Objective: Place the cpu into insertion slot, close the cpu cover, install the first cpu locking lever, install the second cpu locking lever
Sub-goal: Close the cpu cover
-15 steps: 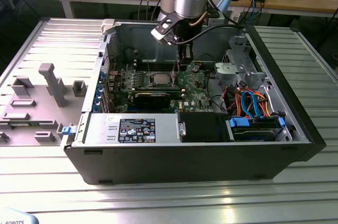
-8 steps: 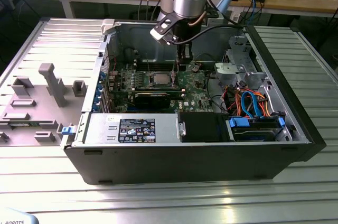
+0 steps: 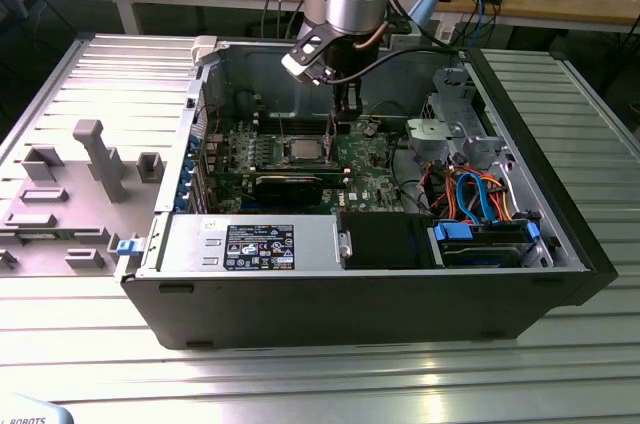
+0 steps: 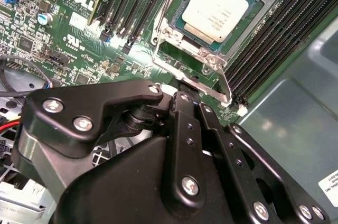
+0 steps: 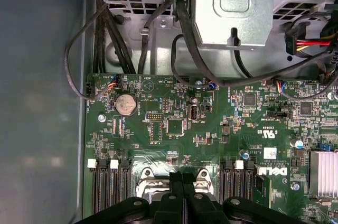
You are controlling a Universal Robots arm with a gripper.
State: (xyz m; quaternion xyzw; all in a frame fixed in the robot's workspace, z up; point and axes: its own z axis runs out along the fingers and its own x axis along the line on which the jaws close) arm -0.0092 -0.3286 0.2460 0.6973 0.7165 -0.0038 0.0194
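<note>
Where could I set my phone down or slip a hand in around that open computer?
The ribbed table is bare in front of the case and to the exterior view's right of it. Inside is crowded: the end effector hangs over the board beside the cpu, and cables fill the drive corner.

You'll find the cpu (image 3: 305,151) seated in the insertion slot (image 3: 287,156). The gripper (image 3: 345,116) hangs just beside the cpu on the exterior view's right, and the black graphics card (image 3: 290,184) lies near its front.
</note>
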